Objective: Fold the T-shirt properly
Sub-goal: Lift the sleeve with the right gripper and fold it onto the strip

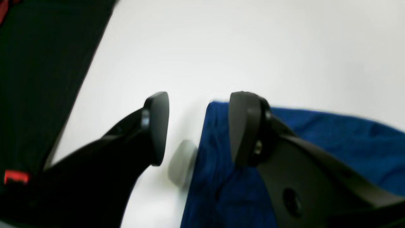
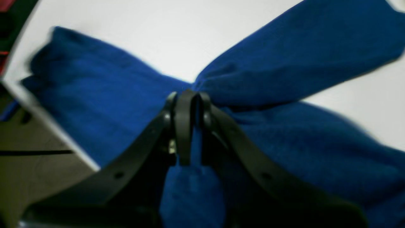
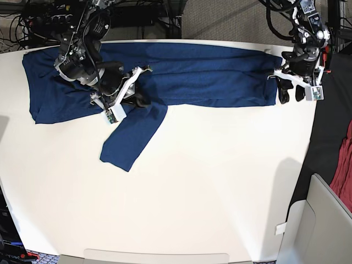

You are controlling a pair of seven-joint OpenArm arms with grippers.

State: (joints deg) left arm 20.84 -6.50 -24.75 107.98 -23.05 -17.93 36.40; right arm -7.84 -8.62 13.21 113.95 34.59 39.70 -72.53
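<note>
The large navy-blue long-sleeved knit T-shirt point(image 3: 187, 74) lies spread along the far side of the white bench point(image 3: 209, 187), one sleeve angling toward the near edge. The right gripper point(image 2: 189, 95), reaching down at the shirt's middle, pinches a bunched fold of cloth. The left gripper point(image 1: 197, 126) hovers partly open over the shirt's end edge.

You get bright, even overhead light in the base view, where the white desk point(image 3: 209, 181) is nearly washed out and shadows stay soft and faint. The right wrist view is blurred: the shirt point(image 2: 284, 57) loses its knit texture and smears along its edges, most at the left. In the left wrist view the left claw point(image 1: 197, 126) is out of focus and throws a pale grey shadow on the desk.
</note>
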